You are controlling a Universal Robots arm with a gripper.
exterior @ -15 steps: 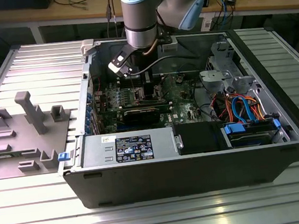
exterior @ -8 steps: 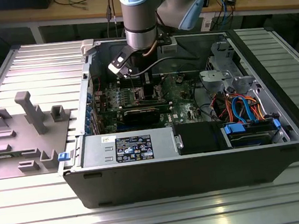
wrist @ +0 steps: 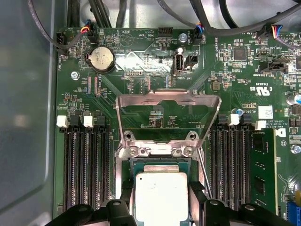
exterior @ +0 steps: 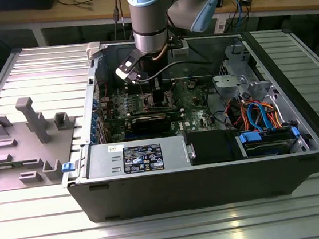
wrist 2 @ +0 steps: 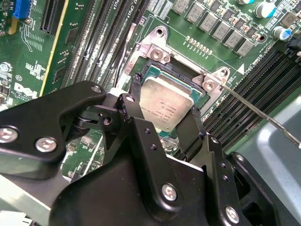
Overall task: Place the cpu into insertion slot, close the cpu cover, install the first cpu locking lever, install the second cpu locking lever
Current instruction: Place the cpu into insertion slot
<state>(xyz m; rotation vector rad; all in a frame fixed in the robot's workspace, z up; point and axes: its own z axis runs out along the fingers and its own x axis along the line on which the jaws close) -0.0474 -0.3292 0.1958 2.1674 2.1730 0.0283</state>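
The cpu, a pale silvery square chip, lies in the insertion slot on the green motherboard; it is seen again in the second wrist view. My gripper straddles it, with a black finger against one edge and the other finger against the opposite edge. The cpu cover, a silvery frame with an open centre, stands swung up off the slot on its hinge. A thin locking lever sticks out, unlatched, beside the slot. In the exterior view the gripper reaches down into the open computer case.
Black memory slots flank the socket on both sides. The case wall, power supply and drive bay with blue and orange cables ring the board. A grey fixture block stands at the exterior view's left.
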